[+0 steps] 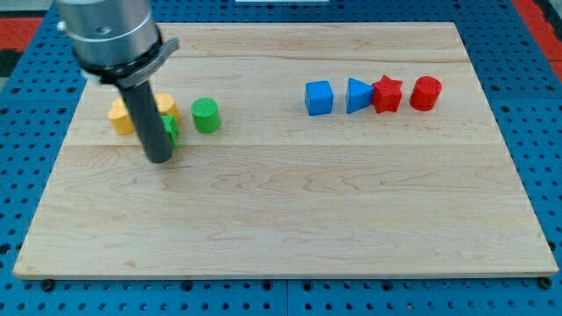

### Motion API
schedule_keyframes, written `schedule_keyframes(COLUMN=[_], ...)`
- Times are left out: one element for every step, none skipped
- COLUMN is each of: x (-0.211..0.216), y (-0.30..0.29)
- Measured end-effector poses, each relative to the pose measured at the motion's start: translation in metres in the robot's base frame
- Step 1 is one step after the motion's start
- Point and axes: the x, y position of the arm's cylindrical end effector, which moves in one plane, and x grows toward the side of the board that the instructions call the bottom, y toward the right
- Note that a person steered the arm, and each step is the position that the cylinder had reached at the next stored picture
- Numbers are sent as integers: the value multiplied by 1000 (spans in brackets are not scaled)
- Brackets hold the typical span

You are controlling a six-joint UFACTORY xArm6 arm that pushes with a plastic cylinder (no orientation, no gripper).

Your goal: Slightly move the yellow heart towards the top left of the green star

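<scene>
My tip (pixel 158 159) rests on the board at the view's left, just below and in front of a cluster of blocks. The rod hides much of the green star (pixel 170 131), which shows only at the rod's right side. A yellow block (pixel 166 105) peeks out above the star, right of the rod. Another yellow block (pixel 120 117), likely the heart, sits left of the rod. A green cylinder (pixel 206 115) stands just right of the cluster.
On the wooden board (pixel 290 219), a row at the view's upper right holds a blue cube (pixel 320 97), a blue triangle (pixel 357 95), a red star (pixel 386 94) and a red cylinder (pixel 426 92). The arm's grey body (pixel 110 35) fills the upper left corner.
</scene>
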Motion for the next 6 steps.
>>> schedule_keyframes(x=[8,9,-18,-55,-90,-115], y=[-13,-79,-115,-110,-59,-31])
